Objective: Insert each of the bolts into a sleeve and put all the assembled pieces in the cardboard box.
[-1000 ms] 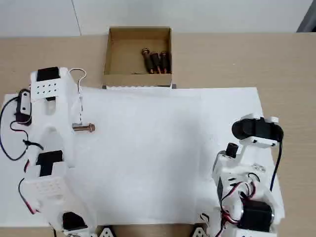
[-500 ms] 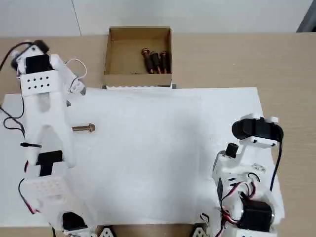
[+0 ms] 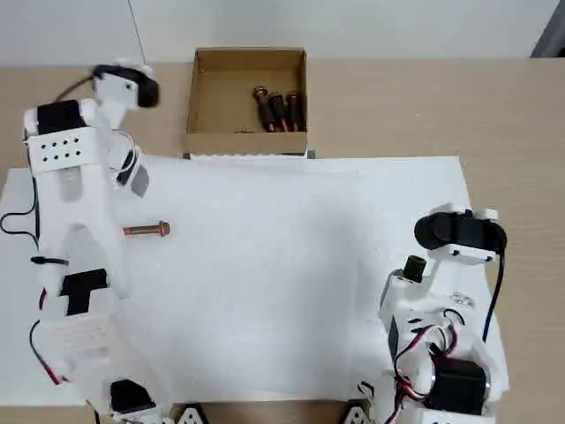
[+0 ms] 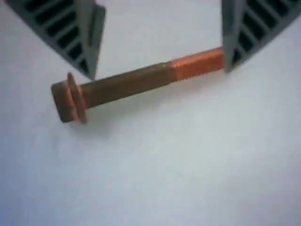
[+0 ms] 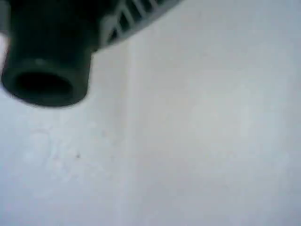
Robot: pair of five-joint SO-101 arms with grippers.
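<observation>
A: Your left claw (image 4: 160, 67) hangs spread wide over the bolt (image 4: 136, 84), one finger by the flanged head and the other by the thread tip. It touches neither.

B: Was it holding the bolt a second ago?

A: No. In that second your wrist was moving above the bolt. The bolt stayed flat on the white foam mat (image 3: 291, 265), so the pick is not yet made. I'd judge the jaws lie along the shank, not across it, so turn your wrist first.

B: How will it handle?

A: It's coppery metal with a smooth shank and a brighter threaded end. It's round, so it may roll on that soft sheet.

B: And farther out?

A: Your right claw (image 3: 415, 265) is clenched on a matte black sleeve (image 5: 47, 70), a short tube with an open bore, held clear of the mat. Beyond the mat's far edge the cardboard box (image 3: 221, 97) holds three assembled pieces (image 3: 278, 108) side by side.
</observation>
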